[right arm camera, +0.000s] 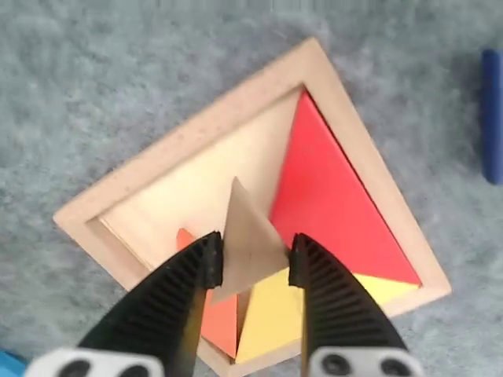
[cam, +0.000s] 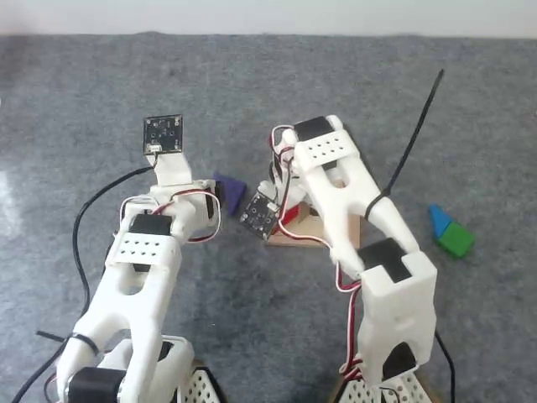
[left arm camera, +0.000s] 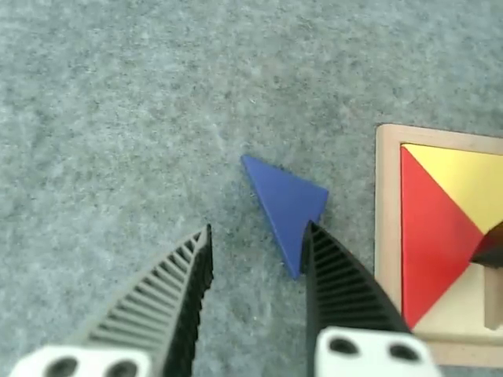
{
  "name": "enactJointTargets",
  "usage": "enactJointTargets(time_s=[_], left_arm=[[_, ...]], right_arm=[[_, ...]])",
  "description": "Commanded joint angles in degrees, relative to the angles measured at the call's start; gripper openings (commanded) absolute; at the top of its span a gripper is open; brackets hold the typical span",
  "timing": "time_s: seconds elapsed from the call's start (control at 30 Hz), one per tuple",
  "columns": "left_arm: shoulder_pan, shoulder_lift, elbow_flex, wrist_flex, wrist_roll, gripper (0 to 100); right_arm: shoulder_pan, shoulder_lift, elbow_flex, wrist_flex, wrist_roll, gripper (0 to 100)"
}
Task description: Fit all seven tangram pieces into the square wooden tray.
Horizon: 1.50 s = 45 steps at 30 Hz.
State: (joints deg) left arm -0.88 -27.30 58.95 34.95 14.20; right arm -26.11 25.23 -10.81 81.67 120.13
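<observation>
A pale triangle point(right arm camera: 244, 228) is clamped by the right gripper point(right arm camera: 255, 243) over the tray point(right arm camera: 200, 133); the left gripper point(left arm camera: 257, 229) is partly open beside a blue triangle point(left arm camera: 287, 204)

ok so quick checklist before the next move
1. Right gripper holds the tan triangle: ok, a finger on each side.
2. Tan triangle above the tray: ok, over its floor.
3. Room left in tray: ok, bare wood beside the red triangle, yellow piece and orange piece.
4. Tan triangle turned to fit the gap: cannot tell.
5. Left gripper centred on the blue triangle: not ok; open, but the piece lies toward one finger.
6. All pieces in: not ok; green piece and light blue piece lie on the carpet.
</observation>
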Motion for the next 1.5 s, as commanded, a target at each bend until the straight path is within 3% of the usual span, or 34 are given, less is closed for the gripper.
enactJointTargets(time_s=[0.0, 0.63, 0.9, 1.3, 1.47], left_arm=[[0.4, -1.8, -2.6, 0.4, -0.1, 18], [0.4, -1.8, -2.6, 0.4, -0.1, 18], [0.4, -1.8, -2.8, 0.4, -0.1, 18], [0.4, -1.8, -2.9, 0.4, -0.2, 18], [0.0, -1.9, -2.9, 0.4, -0.1, 18]], right_arm=[[0.5, -0.7, -3.1, 0.5, -0.8, 11.1], [1.1, -0.5, 1.7, 0.4, -0.6, 14.8], [1.5, -1.3, 5.5, -7.0, -1.3, 14.7], [-7.3, -16.0, 4.6, -15.7, -42.6, 14.4], [-6.9, -26.9, 6.3, -10.6, -70.4, 14.4]])
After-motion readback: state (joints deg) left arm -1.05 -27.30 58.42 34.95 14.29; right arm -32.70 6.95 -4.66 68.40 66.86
